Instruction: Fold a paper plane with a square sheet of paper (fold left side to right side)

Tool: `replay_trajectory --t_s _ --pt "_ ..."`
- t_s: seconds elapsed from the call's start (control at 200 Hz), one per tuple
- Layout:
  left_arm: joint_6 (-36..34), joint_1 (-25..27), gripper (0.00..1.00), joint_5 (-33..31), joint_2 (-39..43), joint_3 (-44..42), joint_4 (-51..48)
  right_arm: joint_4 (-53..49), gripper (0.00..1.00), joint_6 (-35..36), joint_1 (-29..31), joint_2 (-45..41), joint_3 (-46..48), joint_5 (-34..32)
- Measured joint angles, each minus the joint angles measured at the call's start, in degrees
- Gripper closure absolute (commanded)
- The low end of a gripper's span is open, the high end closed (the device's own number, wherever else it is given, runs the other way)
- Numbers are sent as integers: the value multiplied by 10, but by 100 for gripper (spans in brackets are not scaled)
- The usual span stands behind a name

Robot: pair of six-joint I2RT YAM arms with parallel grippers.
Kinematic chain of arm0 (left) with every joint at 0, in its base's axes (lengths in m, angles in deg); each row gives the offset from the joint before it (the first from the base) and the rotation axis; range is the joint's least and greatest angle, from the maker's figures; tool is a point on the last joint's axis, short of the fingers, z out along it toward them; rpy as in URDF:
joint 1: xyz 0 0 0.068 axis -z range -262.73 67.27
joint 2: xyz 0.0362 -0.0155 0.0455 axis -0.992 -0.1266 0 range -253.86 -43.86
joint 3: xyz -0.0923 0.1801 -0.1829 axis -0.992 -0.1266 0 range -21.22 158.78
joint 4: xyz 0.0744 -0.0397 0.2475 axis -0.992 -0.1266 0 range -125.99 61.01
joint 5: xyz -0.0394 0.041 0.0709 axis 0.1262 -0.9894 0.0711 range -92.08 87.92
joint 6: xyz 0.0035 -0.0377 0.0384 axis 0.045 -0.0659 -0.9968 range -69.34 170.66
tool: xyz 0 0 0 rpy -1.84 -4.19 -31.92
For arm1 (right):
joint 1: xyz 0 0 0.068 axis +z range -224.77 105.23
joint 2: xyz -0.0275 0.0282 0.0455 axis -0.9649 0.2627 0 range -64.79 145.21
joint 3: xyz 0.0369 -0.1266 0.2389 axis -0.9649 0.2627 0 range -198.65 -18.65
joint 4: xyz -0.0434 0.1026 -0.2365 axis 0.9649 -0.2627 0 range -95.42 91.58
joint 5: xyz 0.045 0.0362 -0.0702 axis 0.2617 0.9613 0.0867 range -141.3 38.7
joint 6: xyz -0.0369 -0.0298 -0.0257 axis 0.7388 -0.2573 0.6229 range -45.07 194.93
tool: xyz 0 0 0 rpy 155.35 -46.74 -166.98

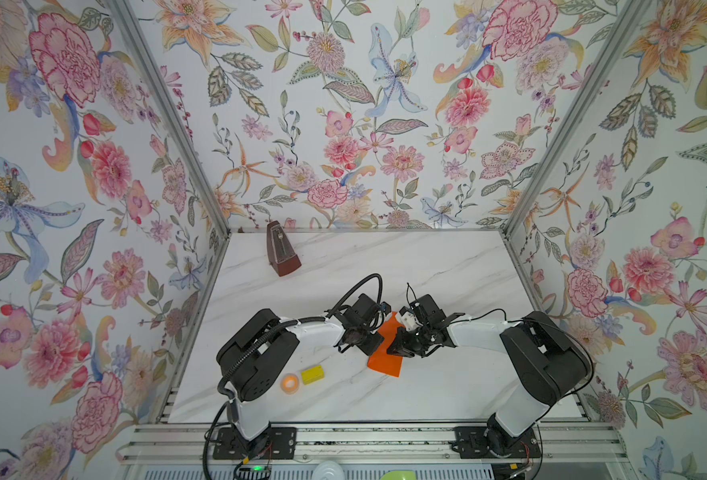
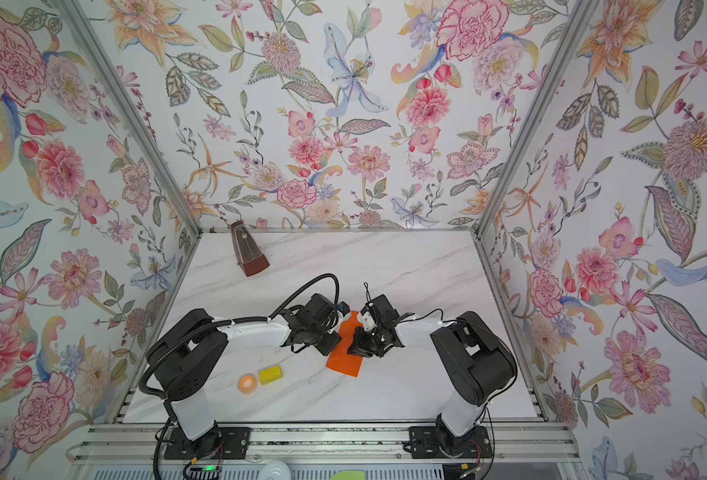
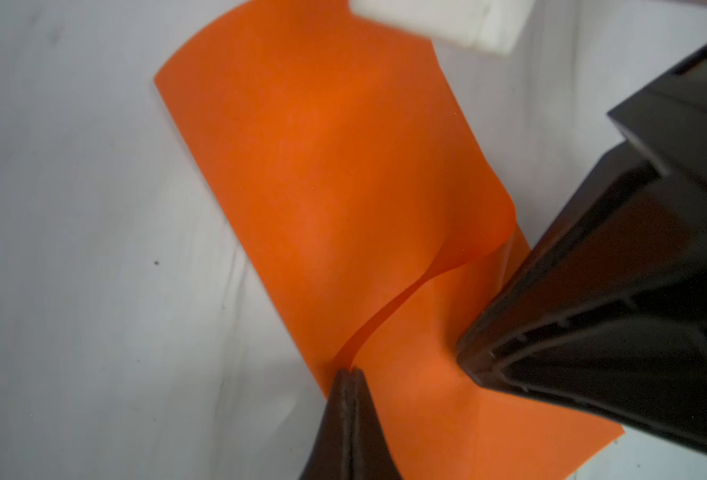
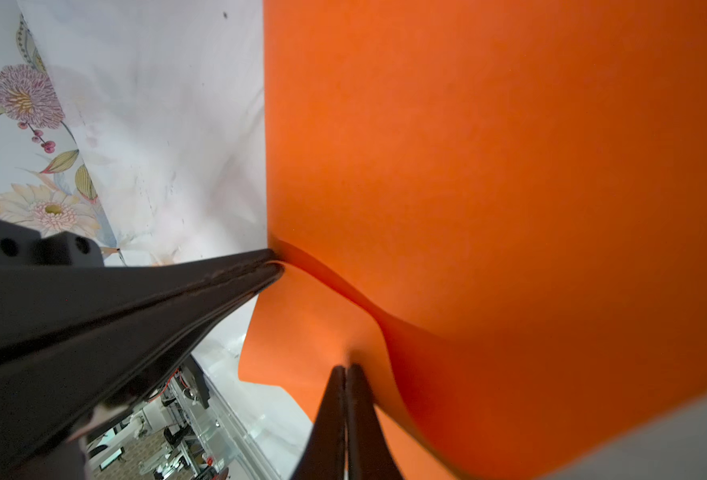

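On table [image 1: 426,266]: paper [image 3: 322,166], thin, floppy, featherlight, crumply. Left gripper [image 3: 349,374] clenched, seemingly pinching flap edge; right gripper [image 4: 347,368] clenched too, tip on paper. Best grabbed by edges, gently.

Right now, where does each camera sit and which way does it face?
Top views: above the arm bases, looking down on the marble table; both arms whole, orange paper between them.
Left wrist: on left arm, looking along its shut left pincer at the paper.
Right wrist: on right arm, looking along its shut right pincer at the paper.
Shared: both wrist views show both pincers and the lifted flap.
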State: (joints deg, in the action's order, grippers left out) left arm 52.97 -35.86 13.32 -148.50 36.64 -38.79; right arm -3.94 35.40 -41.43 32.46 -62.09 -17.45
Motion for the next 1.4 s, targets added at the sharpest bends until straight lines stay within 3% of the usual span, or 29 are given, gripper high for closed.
replay_trajectory --t_s 0.145,0.285,0.535,0.736,0.911,1.141,1.401 --pt "-2 0 100 -3 0 2 -3 0 94 4 0 1 0 1" --pt "-1 0 85 -13 0 4 -7 18 95 -4 12 -1 11 3" --pt "21 -8 76 -57 45 5 -46 109 97 -116 64 -9 50 -8" --pt "95 -7 83 -64 126 0 -68 163 99 -207 105 -10 63 -46" --pt "171 10 88 -35 173 -61 -45 183 99 -245 118 -8 65 -64" --pt "240 37 93 -18 169 -110 -19 189 99 -257 123 -7 65 -73" --pt "263 38 99 -23 120 -114 0 189 99 -259 124 -7 65 -75"
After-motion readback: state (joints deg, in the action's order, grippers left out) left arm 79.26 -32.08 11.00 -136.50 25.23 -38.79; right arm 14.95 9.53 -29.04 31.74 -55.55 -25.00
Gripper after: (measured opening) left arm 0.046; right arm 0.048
